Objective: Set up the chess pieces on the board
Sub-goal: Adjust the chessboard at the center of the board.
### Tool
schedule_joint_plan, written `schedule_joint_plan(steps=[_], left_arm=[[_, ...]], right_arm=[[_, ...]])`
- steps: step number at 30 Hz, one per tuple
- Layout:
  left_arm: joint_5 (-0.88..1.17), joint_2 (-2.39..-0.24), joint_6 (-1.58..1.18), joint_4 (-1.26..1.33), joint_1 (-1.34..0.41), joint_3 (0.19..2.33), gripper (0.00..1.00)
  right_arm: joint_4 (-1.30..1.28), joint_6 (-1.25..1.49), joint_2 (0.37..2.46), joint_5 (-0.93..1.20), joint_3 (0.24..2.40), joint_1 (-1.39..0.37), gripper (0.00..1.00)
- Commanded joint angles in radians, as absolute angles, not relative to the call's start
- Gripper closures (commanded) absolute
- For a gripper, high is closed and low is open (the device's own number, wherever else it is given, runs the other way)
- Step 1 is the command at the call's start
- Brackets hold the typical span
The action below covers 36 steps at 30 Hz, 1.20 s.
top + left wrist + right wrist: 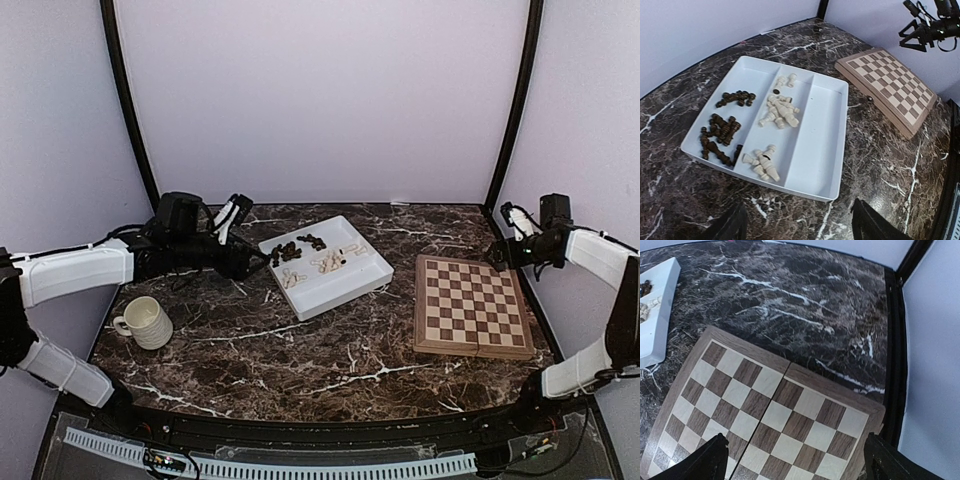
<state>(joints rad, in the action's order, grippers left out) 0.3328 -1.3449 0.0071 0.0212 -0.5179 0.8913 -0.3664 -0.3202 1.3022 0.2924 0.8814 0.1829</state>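
Both sets of jaws gape wide, holding nothing. The chess pieces [779, 112] lie in the tray [816, 137] just ahead of the left gripper [797, 209] (mostly sorted by colour, presumably for easy picking). The bare board [765, 410] sits beneath the right gripper [797, 449].

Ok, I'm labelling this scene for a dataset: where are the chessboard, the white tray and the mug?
Chessboard [472, 305]: top external view, on its middle squares.
Tray [821, 130]: left wrist view, on the floor of its empty compartment.
Mug [152, 328]: top external view, on its ribbed side.

Marble table [300, 350]: tray [340, 298], board [472, 305], mug [148, 322]
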Motion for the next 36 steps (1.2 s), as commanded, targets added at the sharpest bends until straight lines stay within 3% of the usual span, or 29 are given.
schedule_joint_plan(steps=[1,3,5,12,30,36], left_arm=[[0.344,-1.366,0.032,-0.043,-0.593,0.931,0.12],[0.319,-1.379,0.025,-0.053,-0.625,0.936,0.04],[0.311,-1.395,0.025,-0.065,-0.655,0.943,0.02],[0.308,-1.428,0.029,-0.107,-0.714,0.977,0.01],[0.315,-1.417,0.045,-0.119,-0.719,0.98,0.01],[0.342,-1.424,0.052,-0.122,-0.721,0.982,0.03]], right_arm=[[-0.464,-0.313,1.373,0.206,0.927,0.205,0.02],[-0.498,-0.31,1.408,0.196,0.946,0.229,0.02],[-0.538,-0.306,1.445,0.205,0.974,0.261,0.01],[-0.652,-0.311,1.595,0.29,1.071,0.314,0.01],[-0.627,-0.292,1.784,0.31,1.175,0.313,0.01],[-0.678,-0.347,1.879,0.407,1.275,0.276,0.08]])
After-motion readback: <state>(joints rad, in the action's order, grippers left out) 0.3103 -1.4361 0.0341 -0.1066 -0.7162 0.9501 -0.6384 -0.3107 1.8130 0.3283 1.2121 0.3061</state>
